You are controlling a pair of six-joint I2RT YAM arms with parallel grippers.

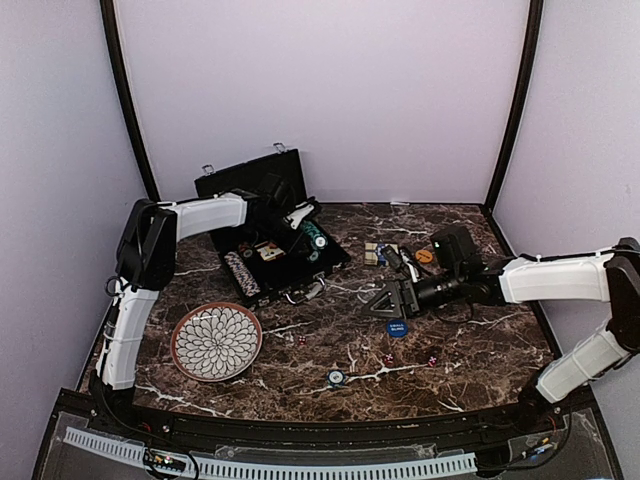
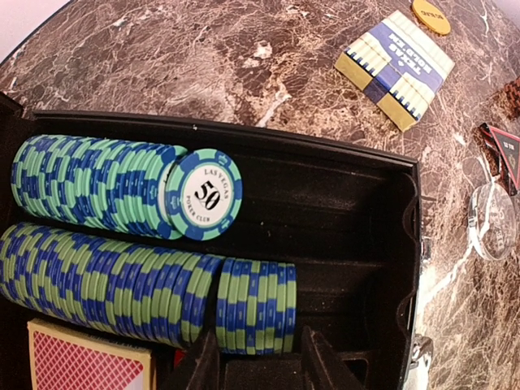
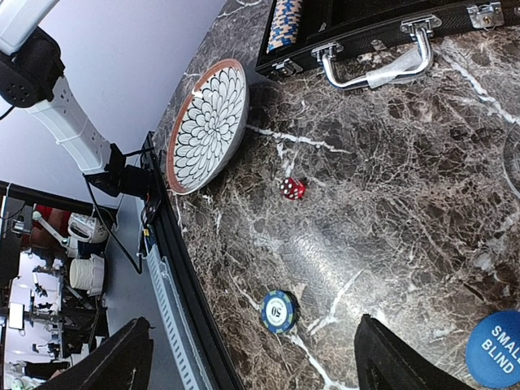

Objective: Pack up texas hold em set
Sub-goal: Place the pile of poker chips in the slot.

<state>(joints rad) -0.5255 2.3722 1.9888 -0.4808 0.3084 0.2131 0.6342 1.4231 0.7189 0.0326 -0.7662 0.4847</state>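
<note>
The black briefcase [image 1: 262,192] lies open at the back left. My left gripper [image 1: 303,222] is inside it, open. In the left wrist view its fingers [image 2: 199,357] straddle a short stack of blue-green chips [image 2: 256,301] resting in a slot, with thin gaps on each side. Two long chip rows [image 2: 89,187] lie beside the stack, and a red-backed deck [image 2: 85,361] is in the case. My right gripper [image 1: 385,297] is wide open and empty over the table, and a single 50 chip [image 3: 279,310] lies on the marble ahead of it.
The round patterned plate [image 1: 216,341] sits front left. A blue-striped card deck [image 2: 396,67], an orange button [image 1: 424,256], a blue small-blind button [image 1: 397,327] and small red dice [image 3: 292,188] lie loose on the marble. The case handle [image 3: 378,65] faces the right arm.
</note>
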